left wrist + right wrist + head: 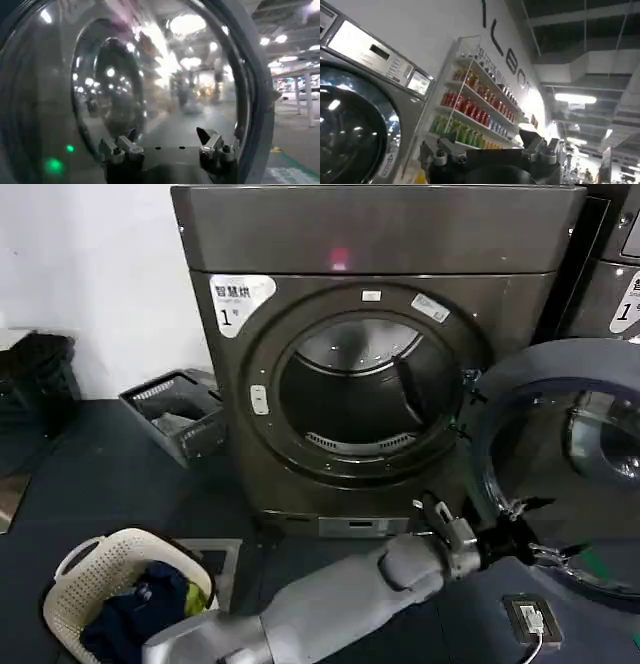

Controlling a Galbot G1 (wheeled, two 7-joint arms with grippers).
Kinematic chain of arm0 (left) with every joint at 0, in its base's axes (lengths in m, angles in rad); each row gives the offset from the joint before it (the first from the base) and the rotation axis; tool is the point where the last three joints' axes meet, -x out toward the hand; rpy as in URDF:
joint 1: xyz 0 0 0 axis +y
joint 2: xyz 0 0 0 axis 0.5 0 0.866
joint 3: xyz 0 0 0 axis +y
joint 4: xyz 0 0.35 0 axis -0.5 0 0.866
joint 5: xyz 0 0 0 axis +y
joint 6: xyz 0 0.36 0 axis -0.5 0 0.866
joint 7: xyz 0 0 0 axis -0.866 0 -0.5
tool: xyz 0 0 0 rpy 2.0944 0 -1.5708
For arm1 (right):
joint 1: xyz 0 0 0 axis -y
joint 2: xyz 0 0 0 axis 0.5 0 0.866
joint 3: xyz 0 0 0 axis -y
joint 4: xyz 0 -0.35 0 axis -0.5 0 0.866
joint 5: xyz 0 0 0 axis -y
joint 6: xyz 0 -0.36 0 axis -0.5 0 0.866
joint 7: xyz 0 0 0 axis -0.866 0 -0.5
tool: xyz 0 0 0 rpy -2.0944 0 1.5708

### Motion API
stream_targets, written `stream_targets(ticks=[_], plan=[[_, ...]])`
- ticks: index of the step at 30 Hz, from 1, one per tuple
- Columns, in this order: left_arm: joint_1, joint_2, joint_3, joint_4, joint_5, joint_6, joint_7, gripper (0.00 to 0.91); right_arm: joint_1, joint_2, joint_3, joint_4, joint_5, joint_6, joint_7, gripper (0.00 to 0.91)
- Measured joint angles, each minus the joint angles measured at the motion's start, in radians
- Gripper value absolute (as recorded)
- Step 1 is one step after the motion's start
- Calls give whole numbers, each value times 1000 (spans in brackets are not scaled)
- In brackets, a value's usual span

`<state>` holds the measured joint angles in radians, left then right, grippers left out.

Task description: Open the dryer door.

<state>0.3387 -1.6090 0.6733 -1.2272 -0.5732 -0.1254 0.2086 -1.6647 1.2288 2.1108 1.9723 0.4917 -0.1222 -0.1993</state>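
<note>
- Baskets first: at seven o'clock in my head view sits a cream plastic laundry basket (95, 576) with perforated walls, holding a heap of dark blue clothes (140, 609) and a bit of yellow-green fabric.
- At nine o'clock, beside the machine, I see a dark grey slatted crate (178, 412) on the floor with something grey inside; I cannot tell what.
- My target, the big dark grey-bronze front-loading dryer (370, 244) with a white "1" sticker and a pink light, stands at twelve o'clock; its steel drum (362, 389) is exposed.
- Its large round dryer door (540, 379), dark rim around tinted glass, stands swung open at three o'clock, hinged on the right of the opening.
- My left arm (330, 604), grey-sleeved, reaches from six o'clock across toward four o'clock, nearly level and low.
- My left gripper (515, 529) sits at the door's lower edge; through the left wrist camera its fingers (212, 142) are spread apart, facing the curved glass, clasping nothing.
- My right gripper (490, 150) points up past a neighbouring machine and a shelf of coloured bottles (470, 107), fingers parted and empty.
</note>
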Motion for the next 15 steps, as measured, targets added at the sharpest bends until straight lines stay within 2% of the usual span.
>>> stream_targets(ticks=[8,15], plan=[[-4,0,-39,40,41,-10,-55,907,-6,-7,26,-11,0,4,10,907],[1,0,-54,19,44,-34,-57,907,-9,-5,28,-8,0,8,10,907]])
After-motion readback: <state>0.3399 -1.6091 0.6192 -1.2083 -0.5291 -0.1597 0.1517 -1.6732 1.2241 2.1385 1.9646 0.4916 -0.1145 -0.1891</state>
